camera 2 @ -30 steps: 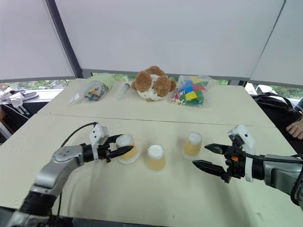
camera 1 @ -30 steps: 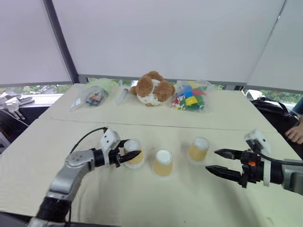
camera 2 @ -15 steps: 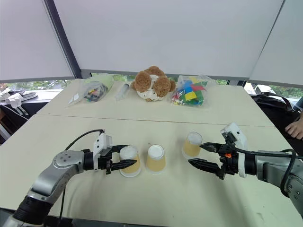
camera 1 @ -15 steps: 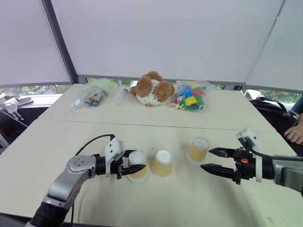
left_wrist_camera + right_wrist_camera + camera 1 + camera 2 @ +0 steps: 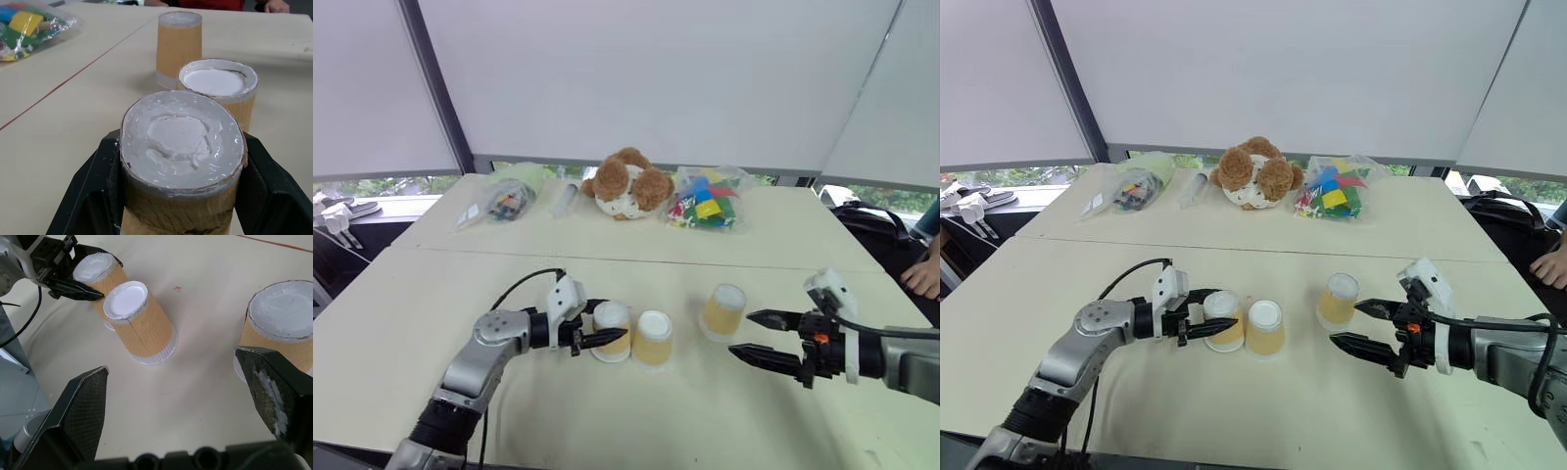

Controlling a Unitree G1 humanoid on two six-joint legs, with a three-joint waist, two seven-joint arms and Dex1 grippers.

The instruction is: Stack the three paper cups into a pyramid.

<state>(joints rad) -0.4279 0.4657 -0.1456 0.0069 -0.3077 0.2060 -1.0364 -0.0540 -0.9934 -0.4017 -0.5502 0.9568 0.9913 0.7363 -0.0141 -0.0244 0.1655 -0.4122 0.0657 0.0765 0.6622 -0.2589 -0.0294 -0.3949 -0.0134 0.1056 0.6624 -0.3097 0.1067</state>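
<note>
Three paper cups stand upside down in a row on the table. My left gripper (image 5: 605,325) is shut on the left cup (image 5: 612,328), with a black finger (image 5: 88,196) on either side of it. That cup stands right beside the middle cup (image 5: 652,338); I cannot tell whether they touch. The right cup (image 5: 723,310) stands apart, further right. My right gripper (image 5: 742,333) hovers open just right of that cup, with nothing between its fingers (image 5: 78,416).
A teddy bear (image 5: 626,183), a bag of coloured blocks (image 5: 708,208) and another clear bag (image 5: 504,196) lie along the table's far side. A person's hand (image 5: 925,279) rests at the right edge. A seam (image 5: 705,262) crosses the table behind the cups.
My left gripper has carried the left cup to the right, from a small gap to right beside the middle cup. The right gripper stays open in place.
</note>
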